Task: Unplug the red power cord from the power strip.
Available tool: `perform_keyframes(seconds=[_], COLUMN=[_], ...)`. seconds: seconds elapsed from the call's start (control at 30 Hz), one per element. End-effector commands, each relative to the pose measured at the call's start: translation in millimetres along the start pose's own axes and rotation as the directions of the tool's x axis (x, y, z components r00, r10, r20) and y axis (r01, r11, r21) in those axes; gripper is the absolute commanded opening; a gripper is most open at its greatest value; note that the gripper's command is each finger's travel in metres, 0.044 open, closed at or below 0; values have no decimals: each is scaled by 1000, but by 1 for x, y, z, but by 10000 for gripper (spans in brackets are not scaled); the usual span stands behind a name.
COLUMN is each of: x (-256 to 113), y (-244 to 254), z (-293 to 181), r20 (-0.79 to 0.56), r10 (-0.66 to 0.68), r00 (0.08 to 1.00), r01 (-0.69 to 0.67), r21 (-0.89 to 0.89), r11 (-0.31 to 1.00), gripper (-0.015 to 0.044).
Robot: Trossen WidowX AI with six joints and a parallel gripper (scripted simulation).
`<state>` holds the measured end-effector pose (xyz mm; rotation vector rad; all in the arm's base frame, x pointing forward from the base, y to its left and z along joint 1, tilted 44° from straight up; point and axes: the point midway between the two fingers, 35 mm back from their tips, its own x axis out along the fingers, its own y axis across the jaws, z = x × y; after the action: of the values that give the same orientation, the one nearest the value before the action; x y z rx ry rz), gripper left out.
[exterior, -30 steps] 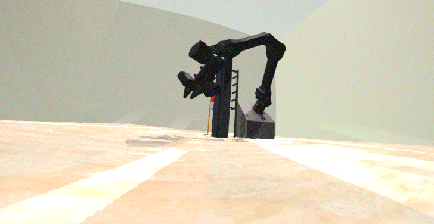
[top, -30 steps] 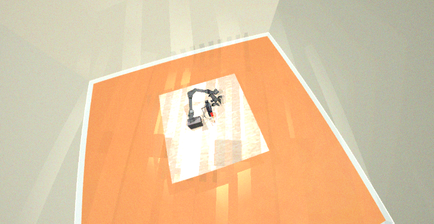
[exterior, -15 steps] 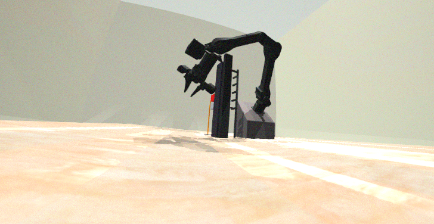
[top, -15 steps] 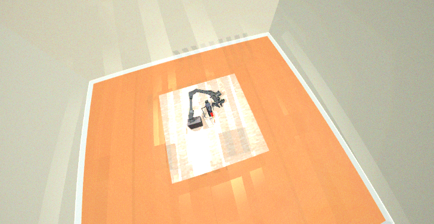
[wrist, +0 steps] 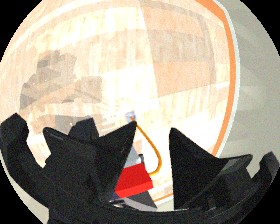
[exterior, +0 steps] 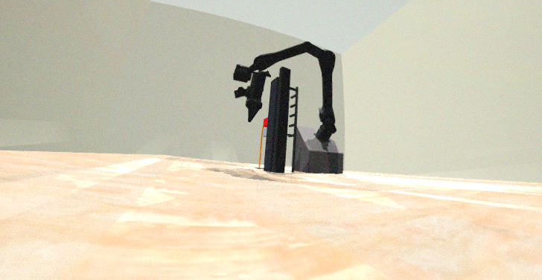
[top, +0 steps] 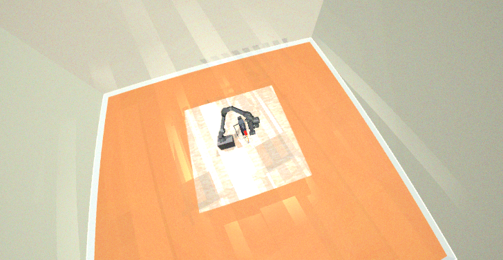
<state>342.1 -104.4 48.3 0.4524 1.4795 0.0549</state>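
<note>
The red plug [top: 245, 133] [exterior: 265, 122] [wrist: 135, 180] sits against the face of the upright dark power strip [top: 241, 122] [exterior: 272, 126]. Its orange cord [exterior: 260, 149] [wrist: 157, 157] hangs down from it. My gripper [top: 252, 133] [exterior: 249, 120] [wrist: 153, 128] is partly open with nothing between its fingertips. It points down in front of the strip, at about the plug's height and a little apart from it in the exterior view. In the wrist view the plug shows low between the fingers, partly hidden by the left one; its joint with the strip is hidden.
A black peg rack [exterior: 295, 107] stands behind the strip, on the side of the arm's base [top: 226, 142] [exterior: 322, 156]. The arm arches over the strip. A pale piece [exterior: 264, 132] shows just below the plug. A small pale bluish piece [wrist: 130, 116] shows at the cord's far end.
</note>
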Motion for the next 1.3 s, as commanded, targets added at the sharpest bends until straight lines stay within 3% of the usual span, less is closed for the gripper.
perform_keyframes(seconds=[0.0,0.07,0.13,1.27], x=[-1,-3,-4,-14], y=[-45,-52,-54,-34], z=[-47,-59,-63,-68], r20=[-97,-92,-85,-86], r10=[290,374,407,408], r00=[952,923,909,909], r01=[-91,-54,-31,-31], r21=[816,931,962,962], r11=[571,361,272,271], gripper=[160,160,160,160])
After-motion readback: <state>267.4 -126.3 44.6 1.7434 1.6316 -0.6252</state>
